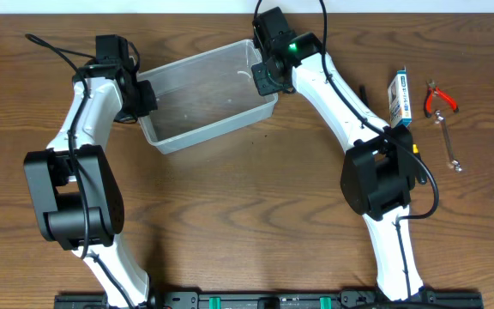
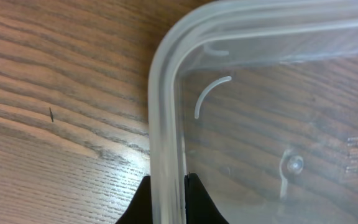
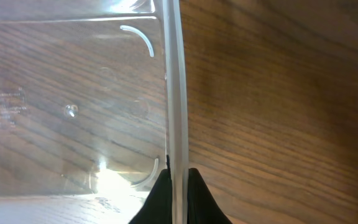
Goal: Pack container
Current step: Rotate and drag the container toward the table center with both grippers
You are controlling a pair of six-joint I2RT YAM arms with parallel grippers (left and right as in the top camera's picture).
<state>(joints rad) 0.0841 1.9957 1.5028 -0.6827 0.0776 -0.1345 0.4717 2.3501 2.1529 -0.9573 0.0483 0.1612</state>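
Pinches container (image 1: 206, 93) rim at left end with left gripper (image 2: 168, 183), jaws narrow; same at right end with right gripper (image 3: 178, 177).

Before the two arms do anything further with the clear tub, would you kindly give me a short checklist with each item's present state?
1. Left gripper shut on the container rim: ok, a finger on each side.
2. Right gripper shut on the opposite rim: ok.
3. Inside of the container free of items: ok, only bare plastic shows.
4. Grip firm enough to lift: cannot tell.
5. Items packed: not ok; the blue-and-white box, red-handled pliers and wrench lie on the table, to the right of the container.
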